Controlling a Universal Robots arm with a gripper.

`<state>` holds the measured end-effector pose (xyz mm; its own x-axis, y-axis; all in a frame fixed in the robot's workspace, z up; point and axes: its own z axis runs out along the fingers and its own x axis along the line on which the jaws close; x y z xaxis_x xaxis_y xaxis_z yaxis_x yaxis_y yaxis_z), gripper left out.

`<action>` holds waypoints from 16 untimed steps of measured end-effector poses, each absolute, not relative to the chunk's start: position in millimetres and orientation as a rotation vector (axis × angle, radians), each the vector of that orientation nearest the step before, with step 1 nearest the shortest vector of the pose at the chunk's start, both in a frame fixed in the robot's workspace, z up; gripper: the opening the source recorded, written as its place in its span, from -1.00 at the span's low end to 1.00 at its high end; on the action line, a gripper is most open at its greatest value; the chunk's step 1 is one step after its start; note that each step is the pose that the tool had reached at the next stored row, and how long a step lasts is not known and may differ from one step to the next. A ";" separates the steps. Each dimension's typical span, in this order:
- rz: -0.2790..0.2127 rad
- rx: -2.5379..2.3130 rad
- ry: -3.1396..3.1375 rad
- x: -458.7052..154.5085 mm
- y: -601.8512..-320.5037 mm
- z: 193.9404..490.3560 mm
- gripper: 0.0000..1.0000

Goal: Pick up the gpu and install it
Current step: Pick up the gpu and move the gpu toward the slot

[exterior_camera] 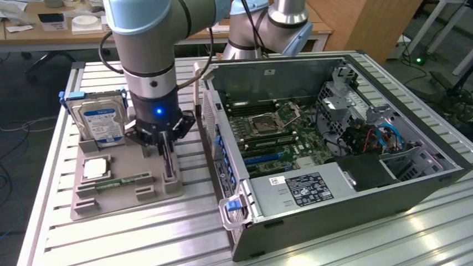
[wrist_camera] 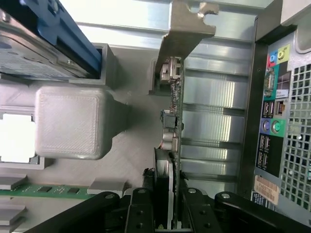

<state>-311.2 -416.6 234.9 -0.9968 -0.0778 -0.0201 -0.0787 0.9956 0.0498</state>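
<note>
The gpu point(exterior_camera: 169, 162) stands on its edge in the grey holder tray point(exterior_camera: 159, 194), at the side nearest the computer case. In the wrist view the gpu point(wrist_camera: 175, 104) is seen edge-on, a thin green card with its pale metal bracket point(wrist_camera: 187, 29) at the far end. My gripper point(exterior_camera: 164, 145) reaches straight down onto it. The black fingers point(wrist_camera: 141, 196) sit on both faces of the card, so the gripper point(wrist_camera: 166, 195) is shut on the gpu. The card's lower edge still meets the tray.
The open computer case point(exterior_camera: 414, 183) lies on its side at the exterior view's right, motherboard point(exterior_camera: 273, 133) facing up. The tray also carries a silver hard drive point(exterior_camera: 99, 119), a pale square chip point(exterior_camera: 96, 168) and a narrow memory stick point(exterior_camera: 118, 182). All rests on a slatted metal table point(exterior_camera: 148, 238).
</note>
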 end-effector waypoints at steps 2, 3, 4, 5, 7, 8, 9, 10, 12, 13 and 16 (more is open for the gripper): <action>0.081 -0.122 3.120 -311.2 -416.6 241.8 -0.45; 0.083 -0.122 3.120 -311.2 -416.6 245.0 -0.45; 0.084 -0.122 3.120 -311.2 -416.6 248.4 -0.45; 0.084 -0.122 3.120 -311.2 -416.6 251.9 -0.45; 0.085 -0.122 3.120 -311.2 -416.6 259.3 -0.45; 0.086 -0.122 3.120 -311.2 -416.6 263.0 -0.45; 0.086 -0.122 3.120 -311.2 -416.6 267.1 -0.45; 0.087 -0.122 3.120 -311.2 -416.6 270.8 -0.45; 0.088 -0.122 3.120 -311.2 -416.6 278.1 -0.45; 0.089 -0.122 3.120 -311.2 -416.6 281.3 -0.45; 0.090 -0.122 3.119 -311.2 -416.6 291.9 -0.45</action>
